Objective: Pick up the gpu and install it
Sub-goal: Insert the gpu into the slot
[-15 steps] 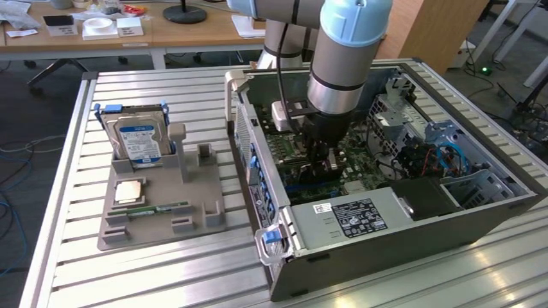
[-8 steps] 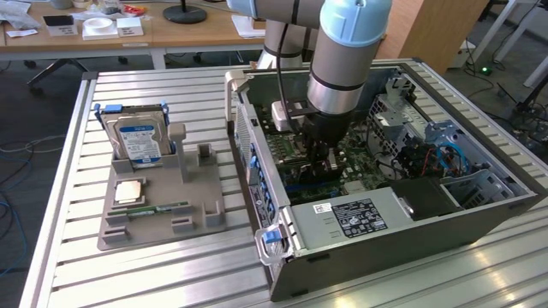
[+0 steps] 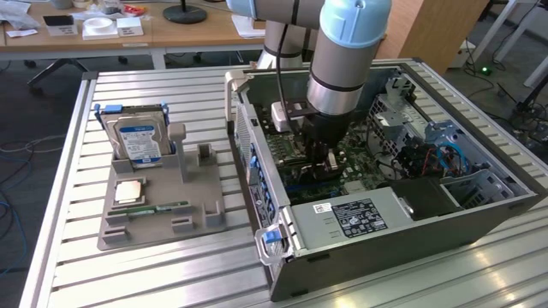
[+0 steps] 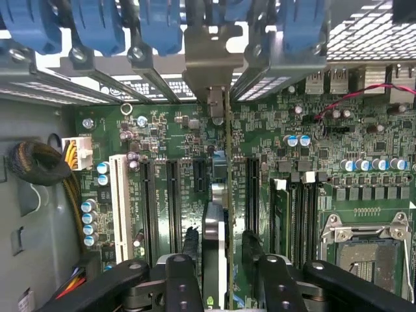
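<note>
The gpu [image 4: 218,214] stands on edge in an expansion slot of the green motherboard [image 4: 292,117], and I see it edge-on in the wrist view. Its metal bracket [image 4: 211,58] sits against the case's rear wall, among the blue slot clips [image 4: 97,26]. My gripper [image 4: 220,250] straddles the card's near end, with one black finger [image 4: 188,244] on each side and a small gap between each finger and the card, so it is open. In the exterior view the gripper [image 3: 324,163] reaches straight down into the open computer case [image 3: 256,154] and hides the card.
A grey holder [image 3: 163,205] on the slatted table at the exterior view's left carries a silver hard drive [image 3: 137,138], a CPU [image 3: 128,190] and a memory stick [image 3: 158,208]. Inside the case are the power supply [image 3: 360,215], drive cage [image 3: 445,138], cables, RAM slots and the CPU socket [image 4: 370,253].
</note>
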{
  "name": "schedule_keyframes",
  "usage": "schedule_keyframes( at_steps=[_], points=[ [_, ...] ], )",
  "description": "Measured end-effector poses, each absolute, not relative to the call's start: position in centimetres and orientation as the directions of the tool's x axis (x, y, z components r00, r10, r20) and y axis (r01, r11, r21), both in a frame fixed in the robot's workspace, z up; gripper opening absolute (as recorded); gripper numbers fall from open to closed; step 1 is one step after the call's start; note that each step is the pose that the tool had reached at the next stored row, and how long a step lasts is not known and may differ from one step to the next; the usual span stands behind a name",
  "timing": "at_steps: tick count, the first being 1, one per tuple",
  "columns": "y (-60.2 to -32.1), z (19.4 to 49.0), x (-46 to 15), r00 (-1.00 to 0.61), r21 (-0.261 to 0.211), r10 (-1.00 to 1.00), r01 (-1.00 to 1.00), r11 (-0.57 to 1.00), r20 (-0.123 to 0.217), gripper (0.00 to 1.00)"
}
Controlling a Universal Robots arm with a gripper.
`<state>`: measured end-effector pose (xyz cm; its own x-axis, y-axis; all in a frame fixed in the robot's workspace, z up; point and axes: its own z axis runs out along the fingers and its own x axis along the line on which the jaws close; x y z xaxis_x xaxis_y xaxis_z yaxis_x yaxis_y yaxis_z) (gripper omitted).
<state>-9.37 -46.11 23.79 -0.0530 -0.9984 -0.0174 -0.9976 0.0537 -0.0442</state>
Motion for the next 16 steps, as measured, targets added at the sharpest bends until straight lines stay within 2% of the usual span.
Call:
schedule_keyframes(
  at_steps=[16],
  points=[
    [-45.89,23.80,-9.37,-0.053,-0.044,-0.998,-0.998,0.054,-0.016,0.40]
  ],
)
